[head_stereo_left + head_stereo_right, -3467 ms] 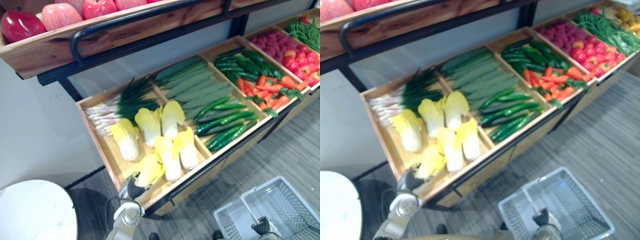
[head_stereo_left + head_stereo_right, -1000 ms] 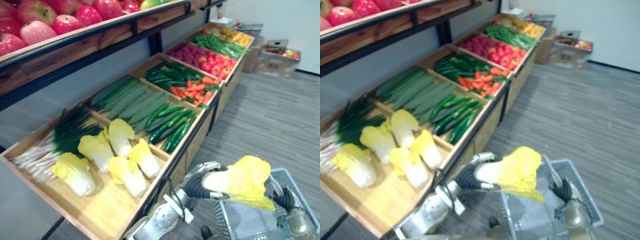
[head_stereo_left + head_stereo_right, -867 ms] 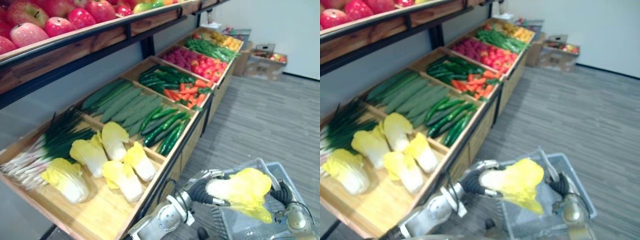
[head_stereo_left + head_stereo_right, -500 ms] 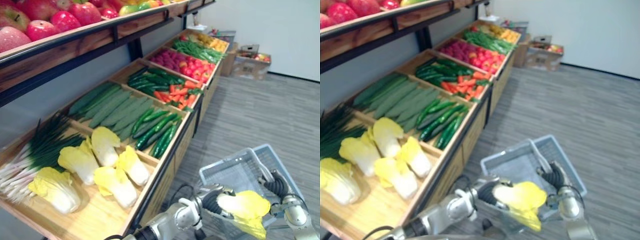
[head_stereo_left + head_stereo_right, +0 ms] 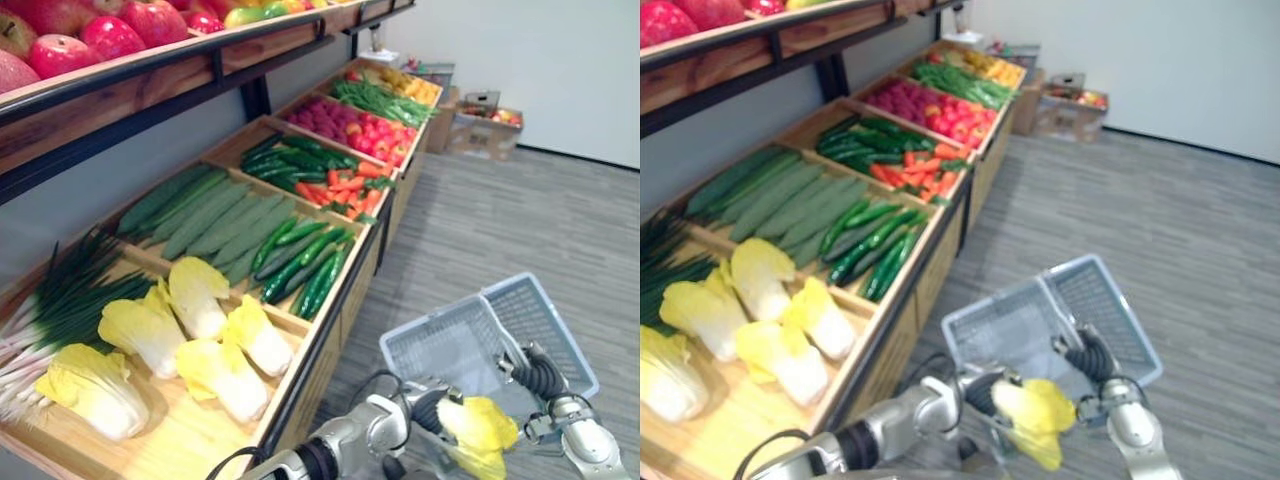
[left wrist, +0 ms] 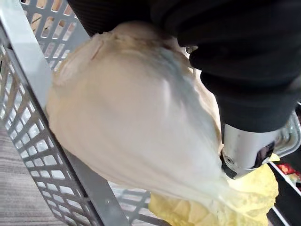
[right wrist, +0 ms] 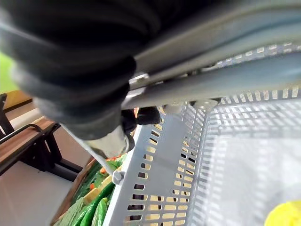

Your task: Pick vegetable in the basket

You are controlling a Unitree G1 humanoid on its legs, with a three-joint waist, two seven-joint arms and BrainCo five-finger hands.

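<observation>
Grey floor [image 5: 500,200] wide open right of wooden produce stand [image 5: 352,290]. Right hand [image 5: 537,376] curled round handle of grey basket [image 5: 450,345], basket clear of stand's front edge. Left hand [image 5: 428,408] clasps yellow cabbage [image 5: 480,428] against basket's near mesh wall.

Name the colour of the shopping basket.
Light grey basket, clearest in the left eye view.

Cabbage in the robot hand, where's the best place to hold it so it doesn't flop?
Grip the thick, pale stalk end, coming across it from the side. That part looks firm and rounded, easy to curl round, as the left robot hand does with the cabbage. The yellow leaves hang loose over the basket and would probably slip or tear.
</observation>
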